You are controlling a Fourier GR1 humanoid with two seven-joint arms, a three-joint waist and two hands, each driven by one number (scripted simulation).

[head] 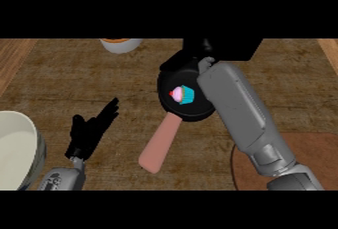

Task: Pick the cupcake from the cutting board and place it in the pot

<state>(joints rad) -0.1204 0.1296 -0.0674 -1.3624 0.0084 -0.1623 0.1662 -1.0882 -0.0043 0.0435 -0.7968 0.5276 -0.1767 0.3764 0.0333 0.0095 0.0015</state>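
Cupcake (182, 94) lies in pot (198, 114) | right hand (198, 53) above pot, fingers cannot be told | left hand (92, 127) open, resting | advice: lift straight up, clear of pink handle (160, 143).

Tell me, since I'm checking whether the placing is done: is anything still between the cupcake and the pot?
Nothing visible: the cupcake already lies inside the pot, with the right hand just beyond the rim.

We see flat, even, moderately dim light over the desk (99, 80) — no glare, hardly any cast shadow — and soft detail throughout the view.
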